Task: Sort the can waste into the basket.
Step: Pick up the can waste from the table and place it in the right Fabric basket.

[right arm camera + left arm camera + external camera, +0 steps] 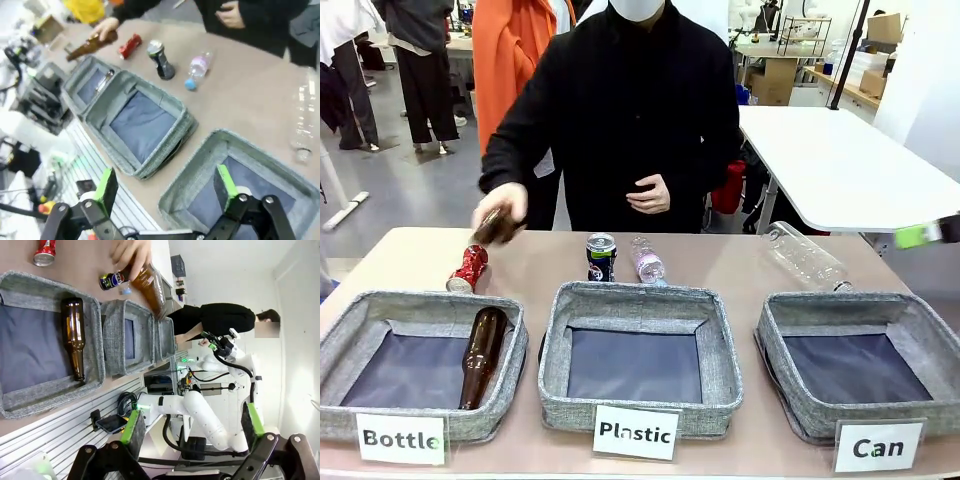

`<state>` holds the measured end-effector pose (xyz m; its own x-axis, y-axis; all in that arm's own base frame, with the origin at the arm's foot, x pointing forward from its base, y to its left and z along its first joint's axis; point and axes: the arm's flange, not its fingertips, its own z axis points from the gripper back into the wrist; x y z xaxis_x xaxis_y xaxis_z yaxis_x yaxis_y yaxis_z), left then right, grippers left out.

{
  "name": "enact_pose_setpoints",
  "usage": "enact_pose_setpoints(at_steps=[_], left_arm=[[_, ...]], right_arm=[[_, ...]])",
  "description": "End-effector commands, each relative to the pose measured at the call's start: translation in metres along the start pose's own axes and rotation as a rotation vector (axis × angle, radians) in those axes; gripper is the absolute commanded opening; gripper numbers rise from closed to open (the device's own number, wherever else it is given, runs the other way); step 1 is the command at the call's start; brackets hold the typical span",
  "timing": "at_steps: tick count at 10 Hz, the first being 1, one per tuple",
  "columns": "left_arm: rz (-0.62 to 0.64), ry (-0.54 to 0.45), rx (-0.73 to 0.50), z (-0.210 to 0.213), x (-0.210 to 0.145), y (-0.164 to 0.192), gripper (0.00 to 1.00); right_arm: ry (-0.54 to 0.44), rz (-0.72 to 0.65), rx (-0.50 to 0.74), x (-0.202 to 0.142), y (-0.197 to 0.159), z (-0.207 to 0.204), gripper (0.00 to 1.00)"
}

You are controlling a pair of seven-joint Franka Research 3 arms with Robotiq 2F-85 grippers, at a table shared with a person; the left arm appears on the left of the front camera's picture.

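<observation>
Cans: two, dark can [601, 257] upright, red can [468, 268] lying.
Baskets: three, Can basket [840, 302] rightmost.
Claws: left claw [192, 425], right claw [166, 184] both wide, empty.

— Where's your left gripper [192, 426]?
— Bottom of its wrist view, jaws spread wide.
— And your right gripper [166, 184]?
— Parted too, bottom of its view (one green pad [918, 236] pokes in at the front view's right edge).
</observation>
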<state>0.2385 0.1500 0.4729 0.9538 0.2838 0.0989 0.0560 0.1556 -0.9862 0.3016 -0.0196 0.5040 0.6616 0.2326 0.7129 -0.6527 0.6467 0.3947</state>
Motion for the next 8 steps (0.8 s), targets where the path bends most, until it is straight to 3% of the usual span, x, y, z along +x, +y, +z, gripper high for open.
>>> enact_pose_setpoints(at_steps=[1,3,5,8], left_arm=[[-0.026,-0.035,0.021,0.031,-0.006,-0.019,1.00],[-0.005,-0.110,0.040,0.097,-0.016,-0.052,1.00],[-0.003,-0.159,0.101,0.151,-0.046,-0.074,1.00],[-0.009,-0.097,0.153,0.175,-0.077,-0.087,1.00]], right_arm=[[0.091,0.109,0.007,0.034,-0.018,-0.054,1.00],[0.196,0.260,0.034,0.068,-0.025,-0.109,1.00],[0.287,0.495,0.087,0.100,-0.032,-0.183,1.00],[0.223,0.761,0.143,0.135,-0.056,-0.284,1.00]])
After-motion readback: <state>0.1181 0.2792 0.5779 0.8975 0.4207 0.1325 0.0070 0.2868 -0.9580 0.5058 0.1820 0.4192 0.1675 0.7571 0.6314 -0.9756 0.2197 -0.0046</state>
